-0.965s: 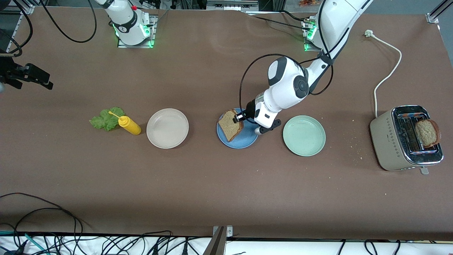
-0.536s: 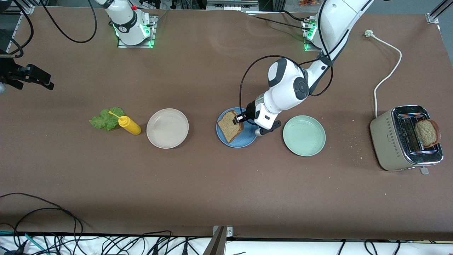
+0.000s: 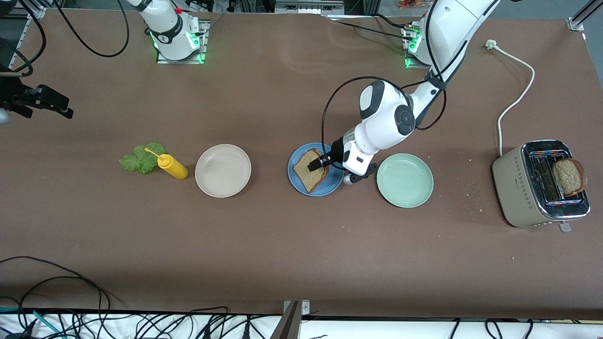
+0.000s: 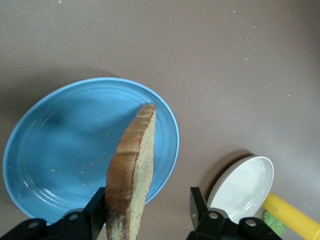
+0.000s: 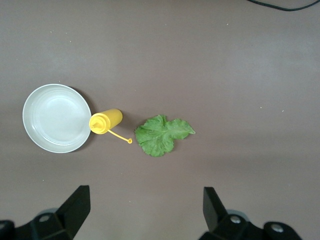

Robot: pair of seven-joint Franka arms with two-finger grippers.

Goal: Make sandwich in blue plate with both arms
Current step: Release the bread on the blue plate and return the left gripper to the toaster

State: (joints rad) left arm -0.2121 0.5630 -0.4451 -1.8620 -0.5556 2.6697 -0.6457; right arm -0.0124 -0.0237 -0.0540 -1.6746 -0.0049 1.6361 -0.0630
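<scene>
A square slice of brown wholemeal toast (image 3: 311, 170) stands tilted on the round medium-blue plate (image 3: 335, 182), between the beige-white plate (image 3: 223, 170) and the pale mint-green plate (image 3: 404, 180). The left gripper (image 3: 319, 162) is low over it, jaws apart, one finger (image 4: 99, 204) against the crust. The right gripper (image 5: 145, 206) waits, spread wide, above the ruffled green lettuce leaf (image 5: 161, 134) and yellow squeeze bottle (image 5: 105, 121)

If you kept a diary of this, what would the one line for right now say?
left gripper: open, over blue plate | toast slice: in plate, between fingers | right gripper: open, waiting over lettuce leaf | second slice: in toaster
</scene>
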